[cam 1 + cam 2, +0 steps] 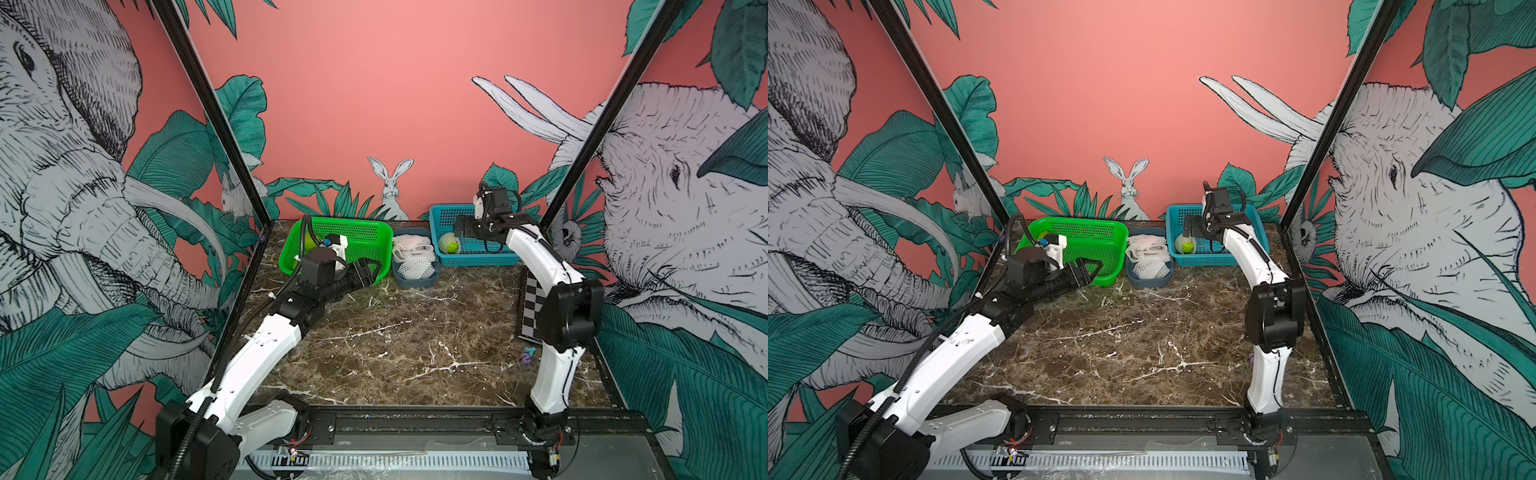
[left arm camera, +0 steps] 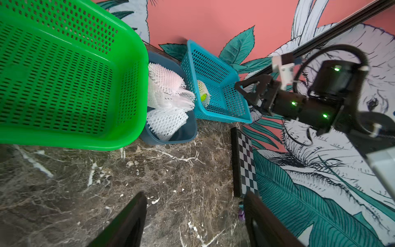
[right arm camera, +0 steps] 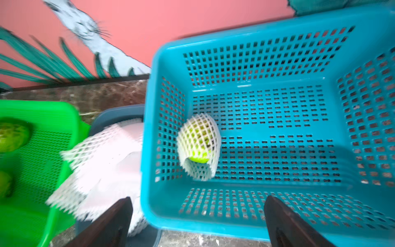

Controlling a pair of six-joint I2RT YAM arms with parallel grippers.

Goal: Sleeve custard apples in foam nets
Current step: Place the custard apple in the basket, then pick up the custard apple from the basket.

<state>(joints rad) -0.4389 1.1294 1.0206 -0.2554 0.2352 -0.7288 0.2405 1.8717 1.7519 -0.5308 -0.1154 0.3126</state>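
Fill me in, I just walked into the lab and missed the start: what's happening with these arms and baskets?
Two robot arms are wrapping fruit. One sleeved custard apple lies in the blue basket, with the right end effector open and empty over that basket. The left end effector is open too, holding nothing, beside the green basket, where bare custard apples wait. Spare foam nets fill the grey-blue tub between the baskets.

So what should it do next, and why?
Probably send the left gripper, open and empty by the green basket, in for one of the bare apples. The sleeved apple already lies in the blue basket, the right gripper hangs open and empty above it, and nets wait in the tub.
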